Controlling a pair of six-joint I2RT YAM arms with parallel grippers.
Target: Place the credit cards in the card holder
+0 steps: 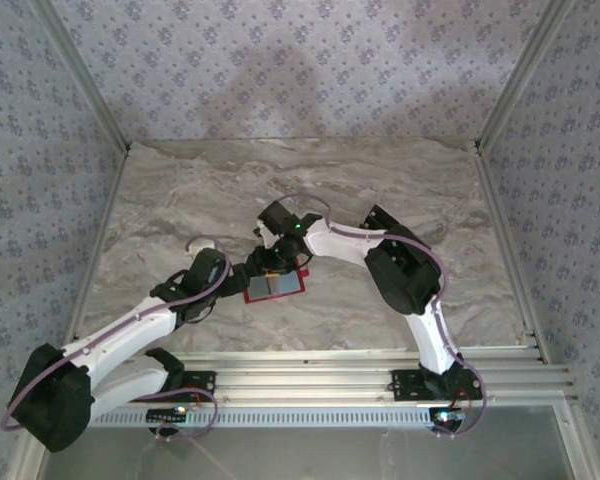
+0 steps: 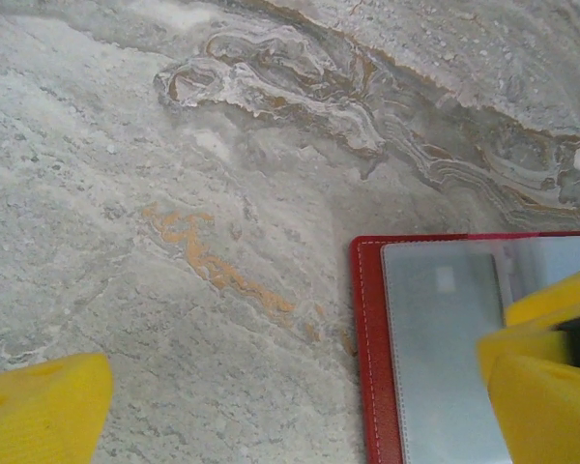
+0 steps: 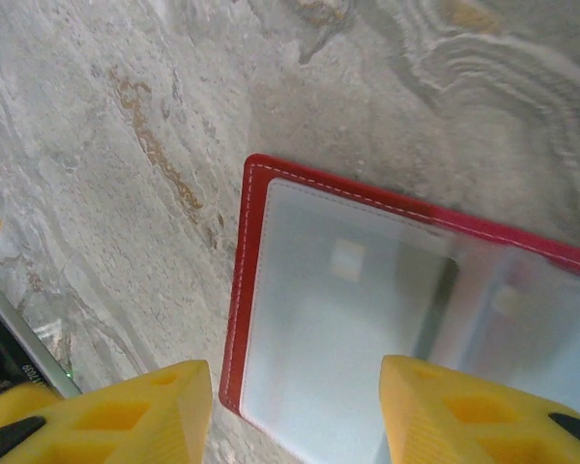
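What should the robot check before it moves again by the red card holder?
1. Card holder lies open, flat on the table: ok.
2. Left hand open wide, one finger over the holder's edge: ok.
3. Right hand open above the holder's corner, nothing between its fingers: ok.
4. Credit cards inside the grey sleeve: cannot tell, it looks cloudy.
5. Space between the two hands: cannot tell, they sit very close together.

From my end I see a grey marble-look counter (image 1: 180, 200) with orange veins, flowery walls (image 1: 280, 60) around it, and metal rails (image 1: 310, 375) along the near edge.
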